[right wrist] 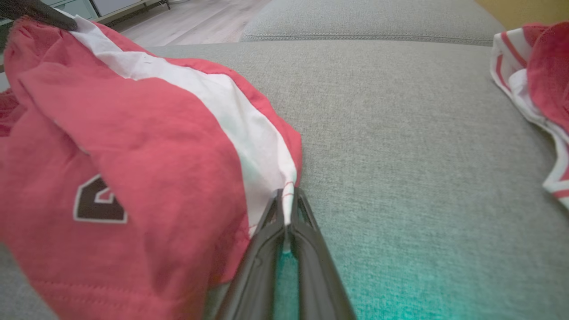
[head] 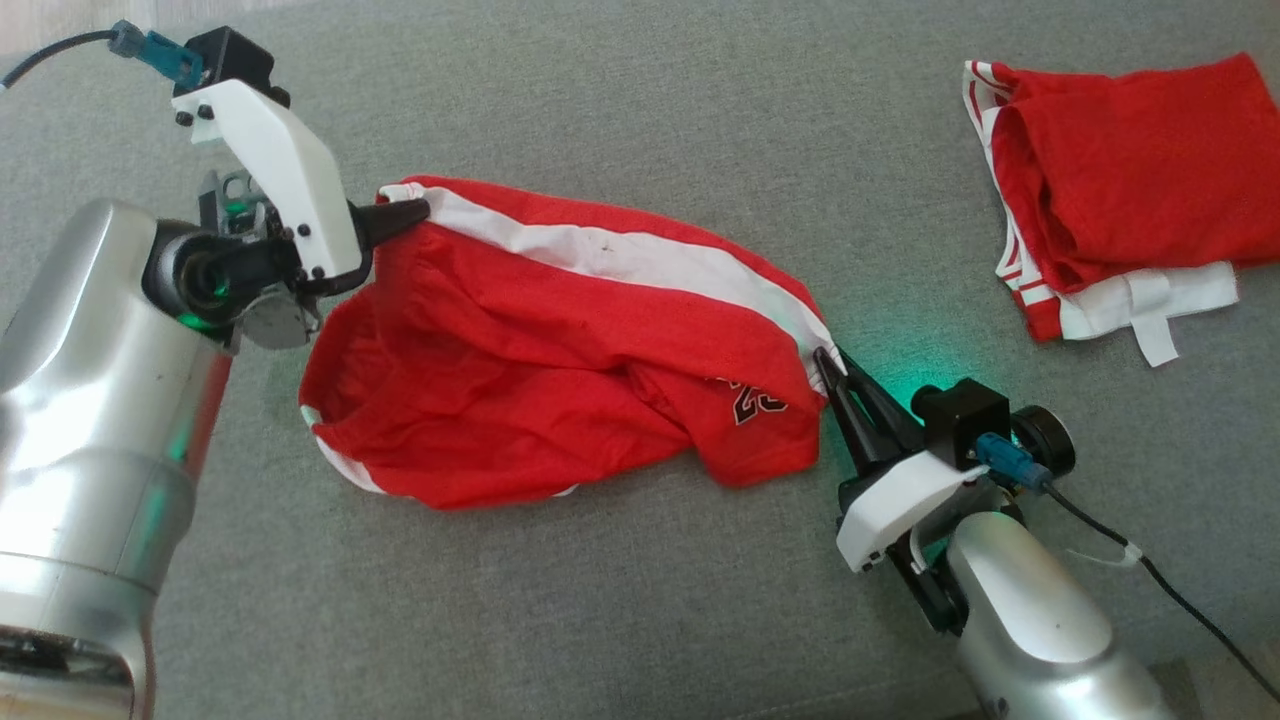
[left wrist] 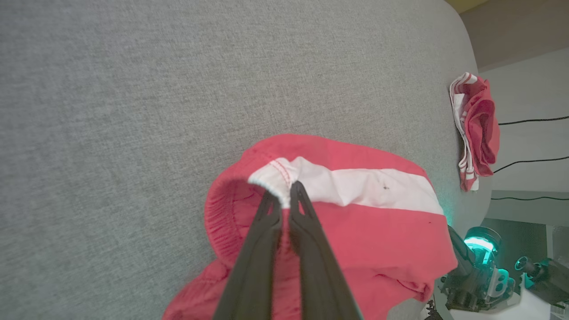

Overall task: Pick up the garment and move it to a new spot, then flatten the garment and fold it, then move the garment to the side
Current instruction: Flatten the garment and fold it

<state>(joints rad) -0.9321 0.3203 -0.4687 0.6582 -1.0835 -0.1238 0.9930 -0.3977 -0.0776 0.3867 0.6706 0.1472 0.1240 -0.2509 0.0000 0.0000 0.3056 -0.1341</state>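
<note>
Head view: left gripper [head: 415,212] at 10 o'clock and right gripper [head: 828,362] at 4 pinch the shorts' [head: 520,370] stripe ends; looks like flattening, next pull taut.

Number print [head: 757,402] half hidden by fold, folded clothes [right wrist: 544,71] cut by edge

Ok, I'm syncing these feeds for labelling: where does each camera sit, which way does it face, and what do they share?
Head view: on the head, looking down at the grey cushion; both silver forearms show, left jaws and right jaws shut on opposite ends of the red shorts.
Left wrist view: on that wrist, looking along its own jaws at the waistband end.
Right wrist view: on that wrist, looking along its own jaws at the hem end.
Shared: all three show the shorts and the folded red garment.
</note>
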